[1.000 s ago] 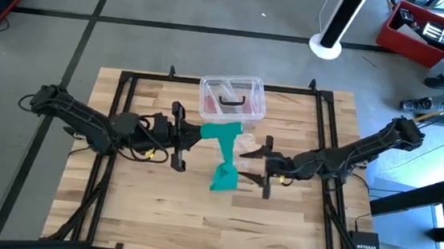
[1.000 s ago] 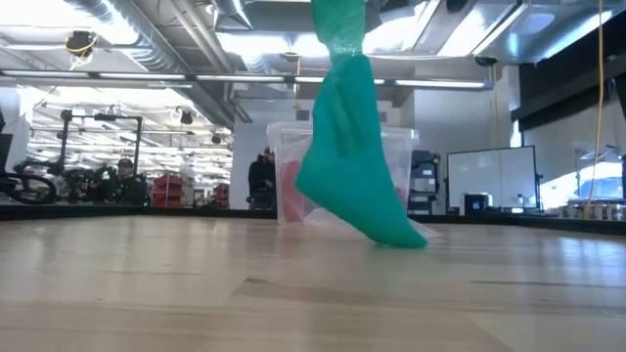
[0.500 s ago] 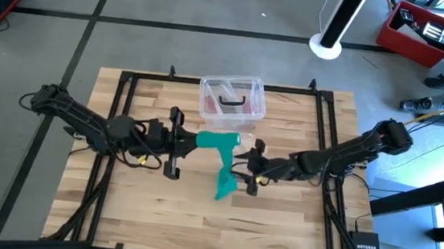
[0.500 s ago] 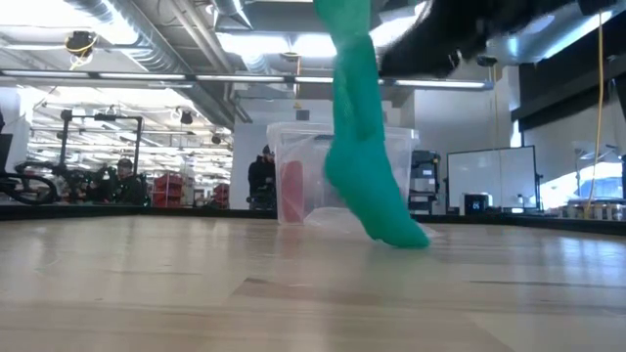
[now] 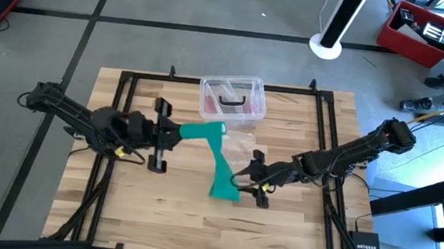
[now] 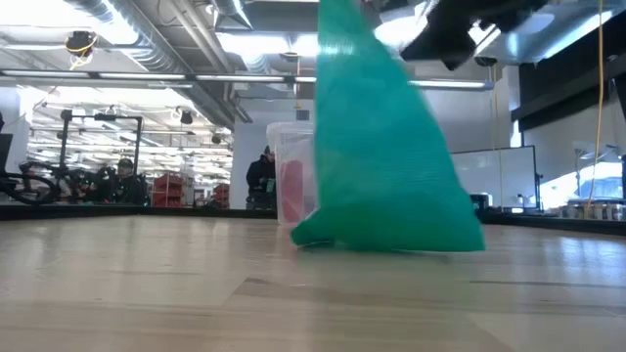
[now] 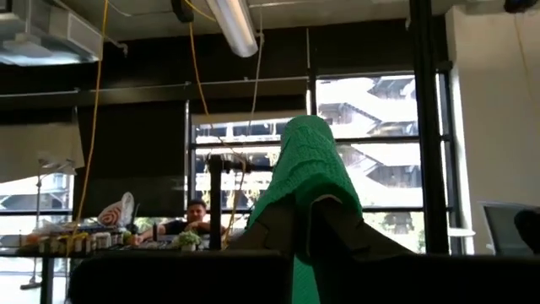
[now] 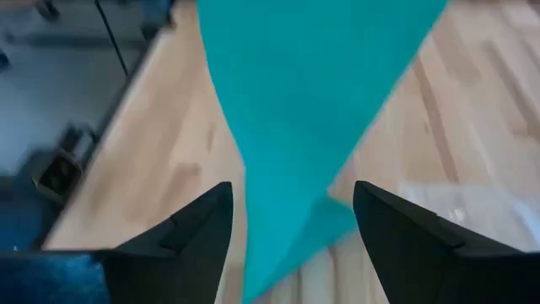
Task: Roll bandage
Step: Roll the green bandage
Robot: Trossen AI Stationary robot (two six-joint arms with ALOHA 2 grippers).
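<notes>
Left gripper (image 5: pixel 174 132) pinches the teal bandage (image 5: pixel 220 161); right gripper (image 5: pixel 243 183) gapes around its draped end, clear box (image 5: pixel 232 99) behind.

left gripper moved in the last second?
Yes. In the high view the left gripper, shut on the bandage, has pulled back toward the table's left side, away from the clear plastic box, dragging the bandage's top end with it.

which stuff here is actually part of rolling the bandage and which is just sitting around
Part of the job:
- bandage, teal strip hanging from one end, its lower end on the table
- left gripper, shut on the bandage's upper end
- right gripper, open at the bandage's lower end

Just lying about:
- clear plastic box with pinkish contents, behind the bandage
- red bin on the floor
</notes>
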